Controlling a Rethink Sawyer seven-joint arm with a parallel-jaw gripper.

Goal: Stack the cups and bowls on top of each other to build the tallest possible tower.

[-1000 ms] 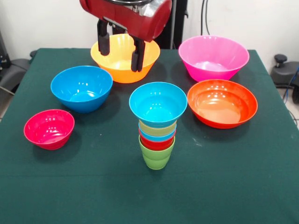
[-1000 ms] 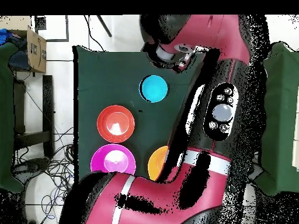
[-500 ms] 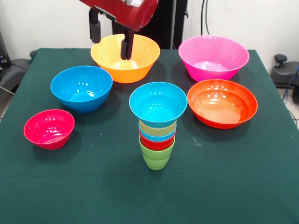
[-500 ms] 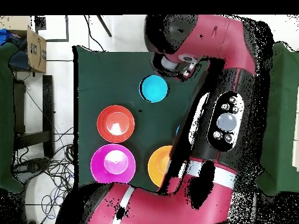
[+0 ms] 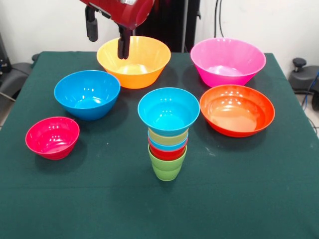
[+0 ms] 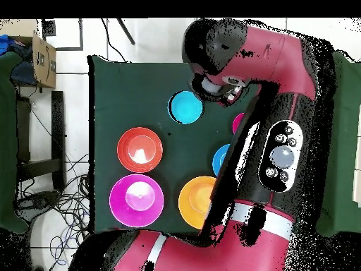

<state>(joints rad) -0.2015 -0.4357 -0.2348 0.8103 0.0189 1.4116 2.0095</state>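
Hanging high beside the tower, the gripper is seen empty, fingers apart; the tower stands mid-bench.

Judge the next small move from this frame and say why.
Probably shift the open, empty gripper over the medium blue bowl and start descending. The tower already ends in the small light blue bowl, and the gripper hangs high near the tower, holding nothing.

Around the work area

A dark green tabletop filled the scene. Overhead, a cardboard box sat left of it, above loose cables on a white tiled floor.
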